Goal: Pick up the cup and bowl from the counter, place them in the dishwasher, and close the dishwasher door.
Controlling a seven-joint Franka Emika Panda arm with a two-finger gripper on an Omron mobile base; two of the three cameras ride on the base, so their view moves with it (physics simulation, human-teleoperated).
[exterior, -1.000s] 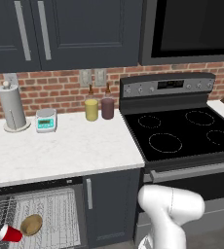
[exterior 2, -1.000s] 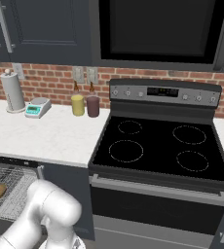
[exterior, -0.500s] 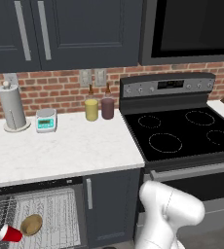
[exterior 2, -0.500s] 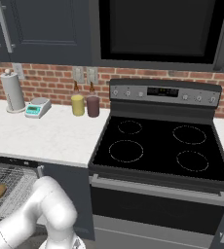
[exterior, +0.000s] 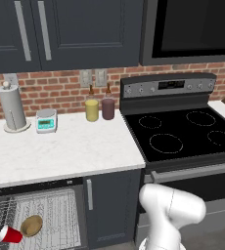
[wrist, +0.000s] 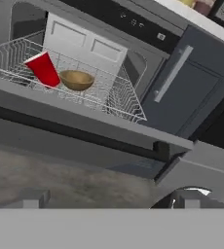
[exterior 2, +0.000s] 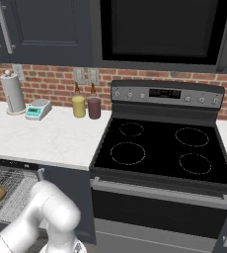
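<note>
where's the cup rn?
The cup lies tipped in the dishwasher's white wire rack, just left of the bowl in the hand view.

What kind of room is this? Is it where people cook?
Yes, it looks like a home kitchen. There is a black stovetop with round burners, a white marble-look counter in front of a brick wall, and an open dishwasher with a red cup and a bowl in its rack.
</note>
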